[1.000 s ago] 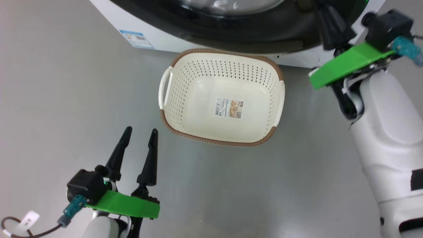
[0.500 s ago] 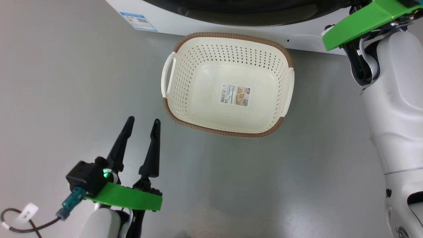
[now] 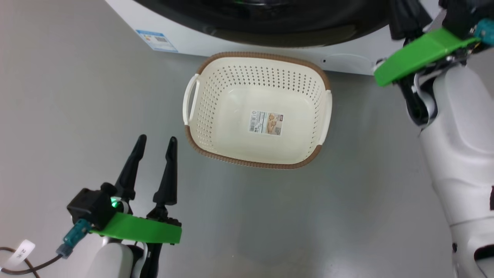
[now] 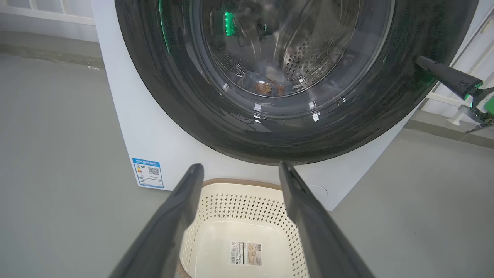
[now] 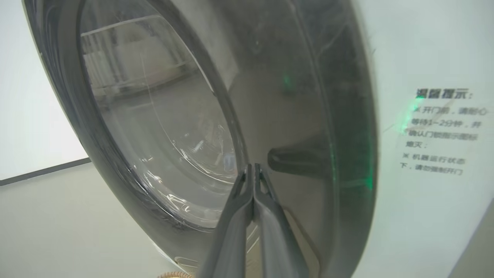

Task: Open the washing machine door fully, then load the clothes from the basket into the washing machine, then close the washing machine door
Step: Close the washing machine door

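The washing machine [image 4: 127, 116] stands before me with its glossy black washing machine door [image 4: 173, 96] lying against the white front. Through the glass I see the clothes [image 4: 266, 88] in the steel drum, pale with orange-brown prints. On the floor in front sits the basket [image 3: 200, 116], cream with a brown rim, with nothing in it but its label sticker. My left gripper [image 3: 156, 141] hangs open to the basket's lower left, holding nothing. My right gripper [image 5: 252, 166] is shut with nothing in it, its tips against the door's black ring beside the handle recess [image 5: 297, 160].
Grey floor [image 3: 77, 96] stretches to the left of the basket and in front of it. A blue energy sticker [image 3: 156, 40] and a round flap [image 3: 347, 61] mark the machine's lower front. My pale right forearm [image 3: 459, 146] fills the right side. A tagged cable [image 3: 17, 255] trails at lower left.
The head camera has dipped and come back up, shifting the whole picture. The basket, the left gripper and the right gripper at the door's edge keep their places.
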